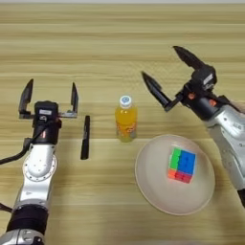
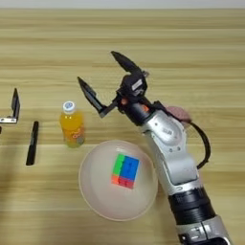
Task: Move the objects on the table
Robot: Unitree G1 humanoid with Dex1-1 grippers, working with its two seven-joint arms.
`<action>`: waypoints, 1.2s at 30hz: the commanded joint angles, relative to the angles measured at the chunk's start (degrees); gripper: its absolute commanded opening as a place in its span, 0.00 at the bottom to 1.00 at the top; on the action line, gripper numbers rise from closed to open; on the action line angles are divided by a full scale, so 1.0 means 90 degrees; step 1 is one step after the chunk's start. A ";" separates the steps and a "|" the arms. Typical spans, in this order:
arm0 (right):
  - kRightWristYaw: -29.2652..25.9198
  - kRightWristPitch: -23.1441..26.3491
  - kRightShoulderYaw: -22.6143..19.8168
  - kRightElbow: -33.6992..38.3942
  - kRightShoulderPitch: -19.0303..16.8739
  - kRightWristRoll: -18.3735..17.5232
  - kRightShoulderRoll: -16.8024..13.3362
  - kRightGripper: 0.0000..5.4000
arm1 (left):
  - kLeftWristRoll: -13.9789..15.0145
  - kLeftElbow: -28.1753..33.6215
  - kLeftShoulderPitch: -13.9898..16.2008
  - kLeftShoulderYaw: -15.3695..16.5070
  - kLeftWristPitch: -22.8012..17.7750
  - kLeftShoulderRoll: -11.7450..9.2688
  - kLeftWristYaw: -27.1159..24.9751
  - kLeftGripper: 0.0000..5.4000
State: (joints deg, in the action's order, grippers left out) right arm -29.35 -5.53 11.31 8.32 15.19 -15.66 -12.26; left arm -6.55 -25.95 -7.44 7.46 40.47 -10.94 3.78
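Observation:
A small orange juice bottle with a white cap stands upright near the middle of the wooden table. Left of it lies a slim black marker pen, pointing away from me. My right gripper hovers open to the upper right of the bottle, its two black fingers spread wide and holding nothing. My left gripper stands open just left of the pen, fingers pointing to the far side, nothing between them.
A pale round plate sits at the front right of the bottle, with a multicoloured puzzle cube on it. A pink object shows partly behind my right arm.

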 commanded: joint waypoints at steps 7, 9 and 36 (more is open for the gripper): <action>-0.0249 0.0940 0.0760 -0.0682 0.0608 0.0623 0.0260 1.00 | -0.0049 -0.0056 -0.0031 -0.0039 -0.0032 -0.0014 0.0045 1.00; -0.0273 0.1027 0.0819 -0.0866 0.0690 0.0710 0.0342 1.00 | -0.0055 -0.0038 -0.0022 -0.0043 -0.0032 -0.0006 0.0050 1.00; -0.0424 0.1038 0.0886 -0.3423 0.1234 0.1678 0.0772 1.00 | -0.0151 -0.0049 -0.0049 -0.0150 -0.0013 0.0078 0.0222 1.00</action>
State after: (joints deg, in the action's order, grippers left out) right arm -32.60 4.56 19.11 -20.78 24.99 -1.25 -5.70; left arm -7.37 -26.05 -7.61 6.49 40.58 -10.15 5.53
